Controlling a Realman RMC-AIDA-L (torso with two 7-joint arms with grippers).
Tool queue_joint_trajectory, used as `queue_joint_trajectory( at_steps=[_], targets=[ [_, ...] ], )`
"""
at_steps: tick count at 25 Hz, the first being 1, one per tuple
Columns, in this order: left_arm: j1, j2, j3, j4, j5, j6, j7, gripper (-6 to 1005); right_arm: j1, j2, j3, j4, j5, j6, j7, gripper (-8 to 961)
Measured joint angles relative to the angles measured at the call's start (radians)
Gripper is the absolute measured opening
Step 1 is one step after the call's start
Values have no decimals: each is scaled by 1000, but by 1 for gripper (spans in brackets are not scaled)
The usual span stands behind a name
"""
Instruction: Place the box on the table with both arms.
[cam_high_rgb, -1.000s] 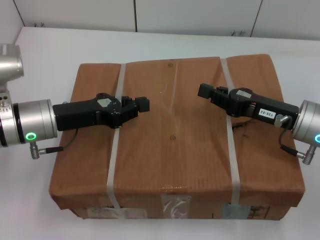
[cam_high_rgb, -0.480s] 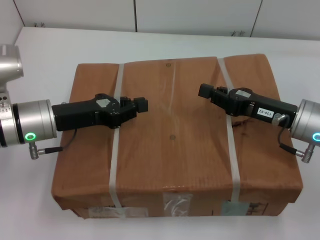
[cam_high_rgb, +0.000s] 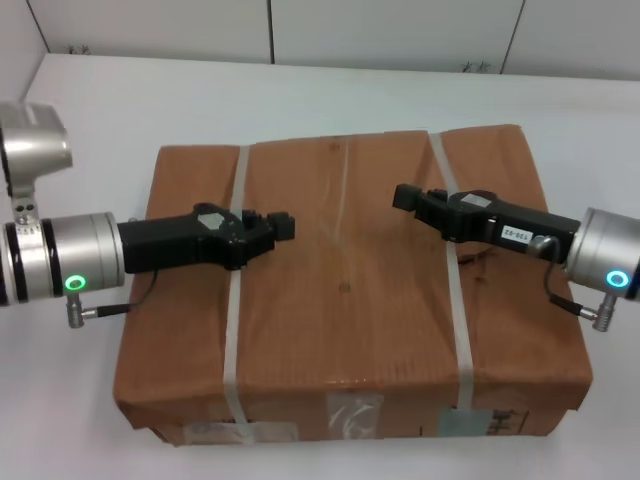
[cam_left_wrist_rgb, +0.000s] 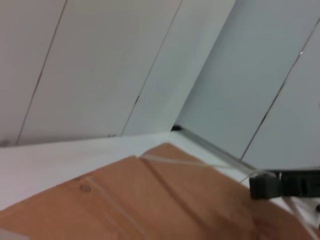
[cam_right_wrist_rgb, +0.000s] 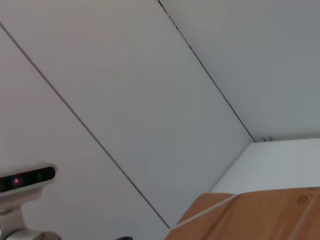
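Observation:
The box (cam_high_rgb: 345, 300), wrapped in brown paper with two white straps, lies flat over the white table (cam_high_rgb: 330, 95), labels and tape on its near side. My left gripper (cam_high_rgb: 283, 228) reaches in from the left, lying across the left strap (cam_high_rgb: 232, 330) on the box top. My right gripper (cam_high_rgb: 406, 198) reaches in from the right across the right strap (cam_high_rgb: 462, 340). Their tips point at each other, apart, over the middle of the top. The left wrist view shows the box top (cam_left_wrist_rgb: 150, 200) and the right gripper's tip (cam_left_wrist_rgb: 280, 185). The right wrist view shows a box corner (cam_right_wrist_rgb: 260, 217).
White wall panels (cam_high_rgb: 390, 30) stand behind the table's far edge. Bare tabletop shows on the left (cam_high_rgb: 90, 150), on the right (cam_high_rgb: 600, 150) and behind the box. The left wrist camera (cam_right_wrist_rgb: 25, 180) shows in the right wrist view.
The box looks smaller and lower than before. Both arms have sunk with it, and their wrists have come a little inward.

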Motion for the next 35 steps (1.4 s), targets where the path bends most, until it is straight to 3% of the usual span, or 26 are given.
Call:
queue_joint_trajectory(
  at_steps=[12, 19, 35],
  targets=[
    [-15, -37, -1, 4, 55, -158, 6, 96, 35, 1, -47, 60, -2, 136, 1, 46],
    [-25, -48, -1, 4, 70, -222, 8, 96, 44, 2, -56, 75, -2, 170, 4, 47],
    [-35, -51, -1, 11, 109, -311, 3, 96, 86, 1, -100, 121, -3, 281, 5, 49]
  ],
)
